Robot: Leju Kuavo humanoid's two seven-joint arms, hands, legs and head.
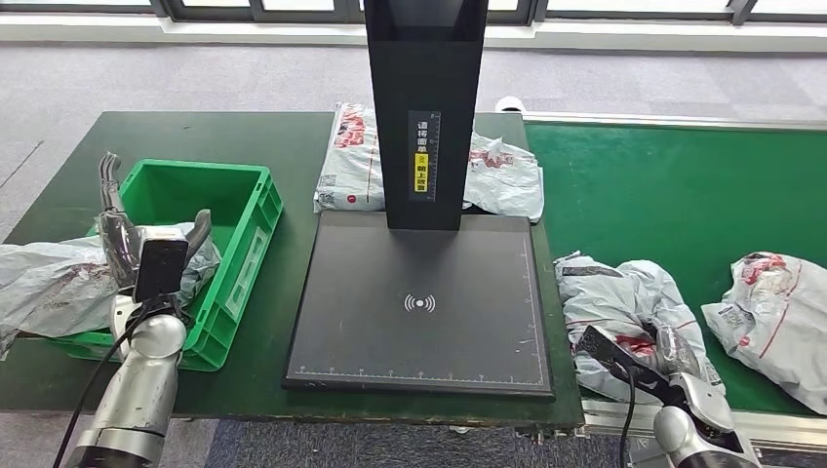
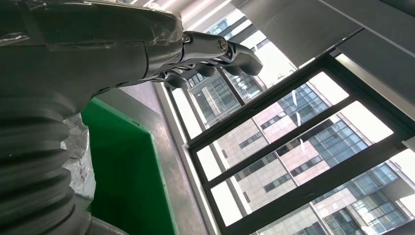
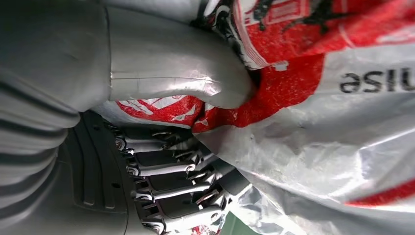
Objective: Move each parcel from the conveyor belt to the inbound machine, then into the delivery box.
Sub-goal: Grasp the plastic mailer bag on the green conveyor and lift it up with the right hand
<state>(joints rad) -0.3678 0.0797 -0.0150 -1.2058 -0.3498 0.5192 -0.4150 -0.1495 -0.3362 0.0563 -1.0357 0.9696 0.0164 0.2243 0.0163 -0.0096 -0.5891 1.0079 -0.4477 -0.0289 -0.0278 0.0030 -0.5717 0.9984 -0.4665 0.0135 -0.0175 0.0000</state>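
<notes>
A crumpled grey and red parcel (image 1: pixel 624 307) lies at the near left of the green conveyor belt (image 1: pixel 673 185). My right hand (image 1: pixel 675 353) grips it at its near edge; in the right wrist view the thumb (image 3: pixel 186 78) presses on the parcel (image 3: pixel 342 127) and the fingers (image 3: pixel 171 186) curl in under the plastic. My left hand (image 1: pixel 146 246) hovers over the green delivery box (image 1: pixel 239 229), fingers (image 2: pixel 220 49) spread and holding nothing. A grey parcel (image 1: pixel 49 283) lies across the box's near left corner beneath that hand. The black inbound machine's platform (image 1: pixel 419 302) is bare.
A second parcel (image 1: pixel 780 312) lies on the belt at the far right. Behind the machine's black column (image 1: pixel 424 107), two more parcels (image 1: pixel 356 161) rest on the dark green table (image 1: pixel 195 136). Windows run along the far wall.
</notes>
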